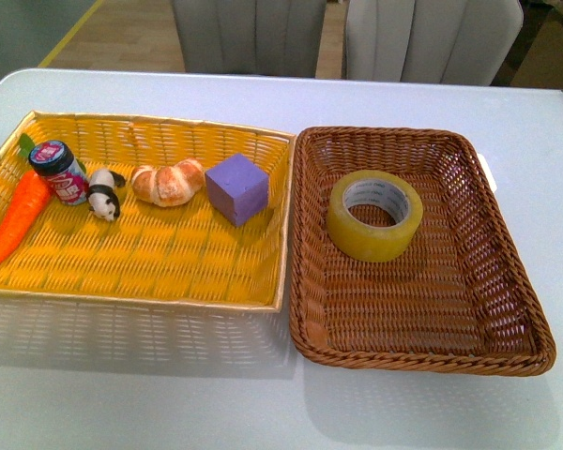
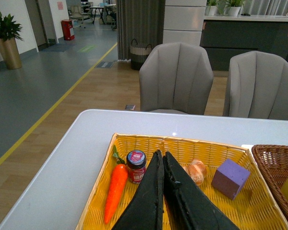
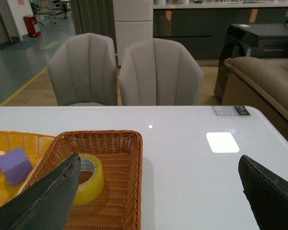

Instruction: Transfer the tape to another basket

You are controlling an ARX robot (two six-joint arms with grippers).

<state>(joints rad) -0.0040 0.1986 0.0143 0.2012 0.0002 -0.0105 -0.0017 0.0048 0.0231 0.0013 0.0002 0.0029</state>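
The white table (image 1: pixel 263 403) carries two baskets touching side by side — the yellow basket (image 1: pixel 169 272) and the brown basket (image 1: pixel 422 319). The tape (image 1: pixel 374 215) lies flat inside the brown one, toward its far half. My left gripper (image 2: pixel 162 155) is pressed closed on nothing; my right gripper (image 3: pixel 158 191) is spread wide — empty.

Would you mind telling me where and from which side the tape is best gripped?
Judging by its pose, from above: the tape lies flat in the brown basket, hole upward. Put one finger in the hole and one outside, pinching the wall.
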